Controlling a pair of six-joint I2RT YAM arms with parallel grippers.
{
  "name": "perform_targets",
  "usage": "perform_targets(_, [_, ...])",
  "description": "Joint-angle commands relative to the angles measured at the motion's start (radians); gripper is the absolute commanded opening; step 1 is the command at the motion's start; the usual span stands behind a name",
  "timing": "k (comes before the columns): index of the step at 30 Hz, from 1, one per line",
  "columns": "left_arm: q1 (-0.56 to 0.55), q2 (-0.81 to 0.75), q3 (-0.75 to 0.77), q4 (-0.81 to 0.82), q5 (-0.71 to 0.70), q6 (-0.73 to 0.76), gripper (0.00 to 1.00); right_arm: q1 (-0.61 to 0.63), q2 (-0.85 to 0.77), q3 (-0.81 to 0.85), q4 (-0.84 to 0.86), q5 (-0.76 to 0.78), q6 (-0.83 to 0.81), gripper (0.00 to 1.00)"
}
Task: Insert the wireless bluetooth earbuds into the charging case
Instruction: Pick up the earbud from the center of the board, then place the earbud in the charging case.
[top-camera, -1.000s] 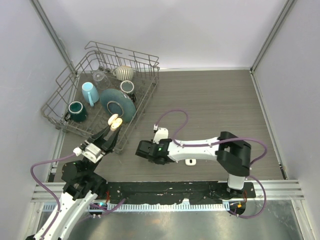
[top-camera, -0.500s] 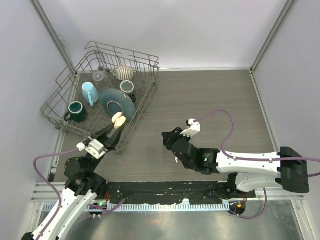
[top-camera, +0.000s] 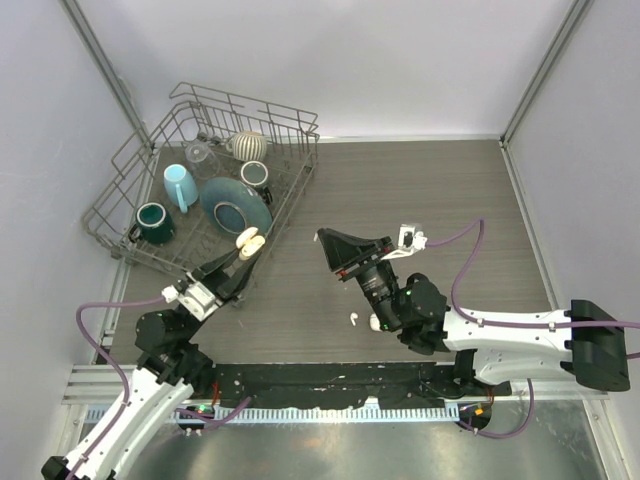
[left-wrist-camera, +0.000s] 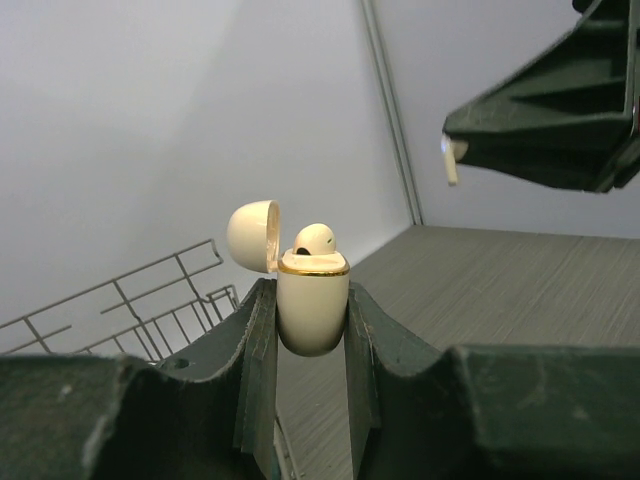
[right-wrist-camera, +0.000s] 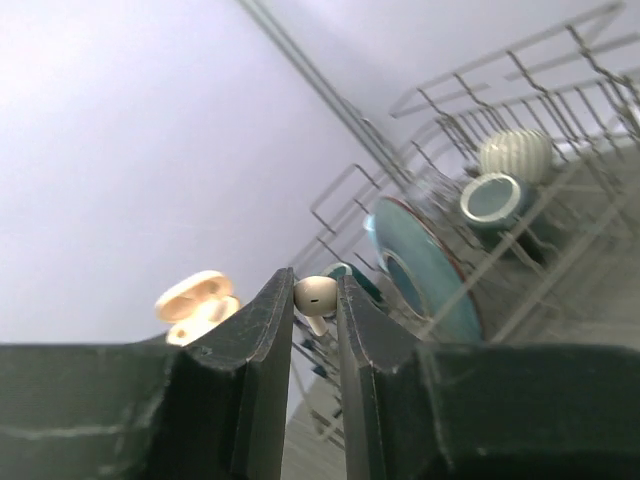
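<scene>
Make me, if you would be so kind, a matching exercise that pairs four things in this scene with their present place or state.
Things:
1. charging case
2. right hand
3. teal plate
4. table

Places or states:
a. leans on edge in the wire rack
b. shut on one earbud
c. bears a loose earbud
d. lid open, gripped by the left hand

Pairs: 1-d, 2-b, 3-a, 4-c.
</scene>
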Motion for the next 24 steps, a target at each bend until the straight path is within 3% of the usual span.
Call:
perform_targets(1, [0.0,0.027,-0.014,0.133,0.069,-0.014,0.0,0.002,0.011,0.035,0.275,-0.152,-0.151,0.01])
perform_targets(12, [-0.001,0.037,-0.071,0.258,0.144,-0.02,0.0,0.002,0.092,0.112,0.322,-0.395,-0.143,0.01])
perform_targets(24, [0.0,0.051,-0.084,0.316,0.159,-0.05,0.0,0.014,0.19,0.155,0.357,-0.467,-0.114,0.01])
